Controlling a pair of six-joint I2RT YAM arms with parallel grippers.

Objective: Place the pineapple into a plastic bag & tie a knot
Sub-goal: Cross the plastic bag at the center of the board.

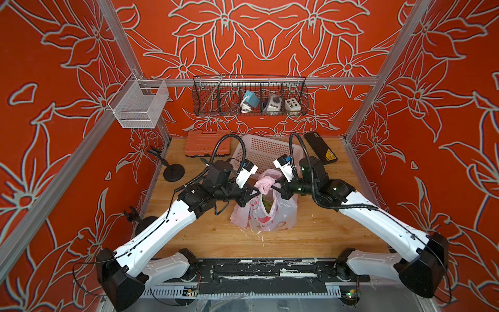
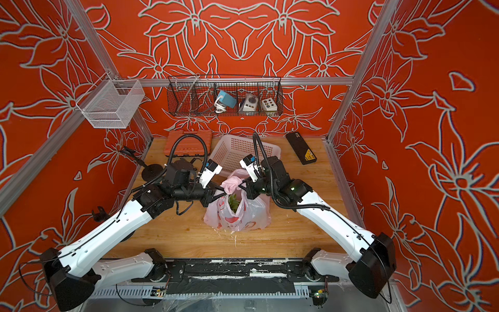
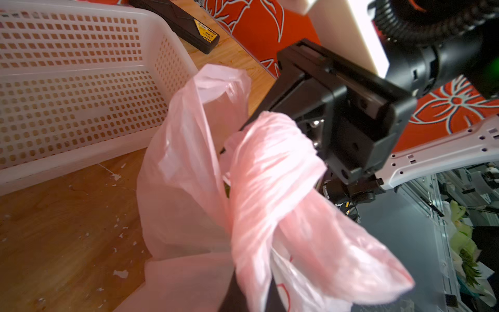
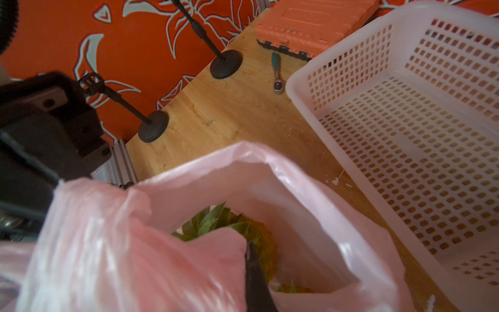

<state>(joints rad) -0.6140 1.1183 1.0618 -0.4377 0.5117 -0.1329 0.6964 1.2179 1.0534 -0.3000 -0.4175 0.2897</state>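
Both claws are clamped tight on the plastic bag's (image 1: 266, 213) bunched pink handles: left gripper (image 1: 258, 191) from one side, right gripper (image 1: 273, 186) opposite. Between them sits the knot (image 1: 265, 183); below hangs the bag with the pineapple (image 4: 229, 229) inside.

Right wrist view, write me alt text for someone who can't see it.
A pineapple, green crown up, sits inside an open pink plastic bag whose bunched handles fill the foreground, with one dark finger of the right gripper against the plastic. Beside the bag on the wooden table is an empty white basket; behind are two black stands and an orange case.
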